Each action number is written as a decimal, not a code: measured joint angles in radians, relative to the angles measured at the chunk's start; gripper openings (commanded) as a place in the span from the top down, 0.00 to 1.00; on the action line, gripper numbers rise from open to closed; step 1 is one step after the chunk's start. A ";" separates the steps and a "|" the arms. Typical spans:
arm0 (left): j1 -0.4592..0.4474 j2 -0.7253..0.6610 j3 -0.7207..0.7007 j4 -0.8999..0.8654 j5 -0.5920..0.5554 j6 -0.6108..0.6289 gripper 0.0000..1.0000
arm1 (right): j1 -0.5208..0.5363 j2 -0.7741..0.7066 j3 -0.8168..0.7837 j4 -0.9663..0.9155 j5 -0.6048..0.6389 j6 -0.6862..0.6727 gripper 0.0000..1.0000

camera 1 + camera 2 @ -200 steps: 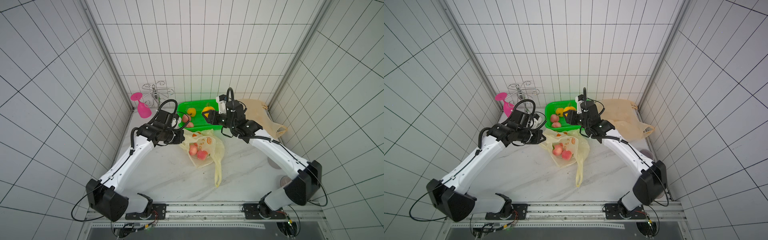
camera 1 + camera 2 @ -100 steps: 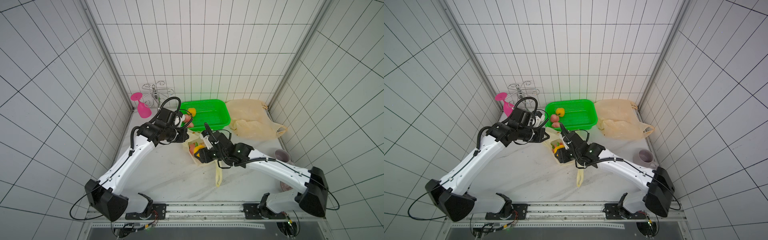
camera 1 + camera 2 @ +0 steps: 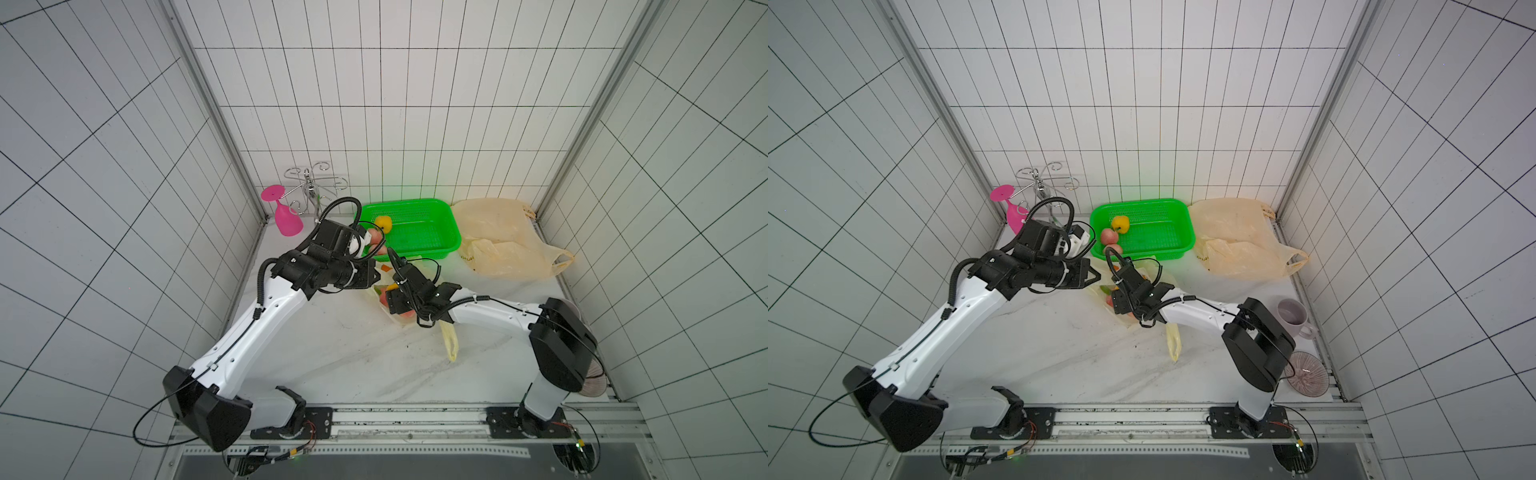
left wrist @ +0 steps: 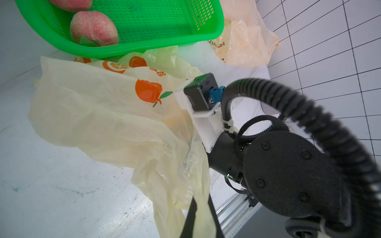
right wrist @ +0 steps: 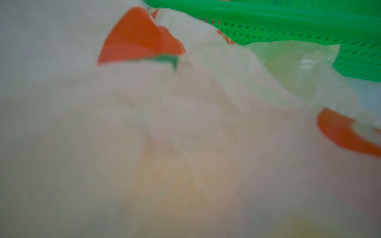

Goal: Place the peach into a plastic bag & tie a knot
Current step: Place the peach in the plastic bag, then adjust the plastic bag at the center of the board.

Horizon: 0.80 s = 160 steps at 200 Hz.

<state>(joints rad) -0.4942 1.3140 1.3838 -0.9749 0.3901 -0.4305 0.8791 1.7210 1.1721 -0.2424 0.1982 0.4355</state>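
Marble tabletop (image 3: 332, 353): left gripper (image 4: 201, 203) is pinching the bag (image 4: 92, 115) open; right gripper (image 3: 392, 303), jaws unseen inside, is seemingly delivering a peach (image 3: 407, 315); next, withdrawing.

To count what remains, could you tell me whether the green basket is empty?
No, two peaches and a yellow fruit lie in the basket.

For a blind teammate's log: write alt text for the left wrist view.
The left gripper pinches a strip of the orange-printed plastic bag, which lies spread on the white table. The right arm reaches in under the bag's edge, its end hidden. Beyond sits a green basket holding peaches.
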 measured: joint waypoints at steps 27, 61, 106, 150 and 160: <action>0.013 0.002 -0.011 0.015 0.003 -0.003 1.00 | -0.010 -0.056 0.000 -0.082 0.008 -0.015 0.11; 0.039 0.018 -0.008 0.031 0.004 -0.004 1.00 | -0.016 -0.175 0.000 -0.169 -0.035 -0.020 0.14; 0.051 0.058 0.033 0.037 0.003 -0.003 1.00 | -0.050 -0.381 0.000 -0.371 -0.101 0.051 0.21; 0.051 0.074 0.058 0.045 0.004 0.001 1.00 | -0.191 -0.620 -0.051 -0.588 -0.241 0.144 0.18; 0.051 0.076 0.060 0.045 0.003 0.003 1.00 | -0.199 -0.650 -0.073 -0.621 -0.290 0.166 0.18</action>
<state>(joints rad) -0.4431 1.3903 1.4437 -0.9302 0.3935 -0.4274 0.6800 1.0706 1.0988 -0.8635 -0.0921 0.6018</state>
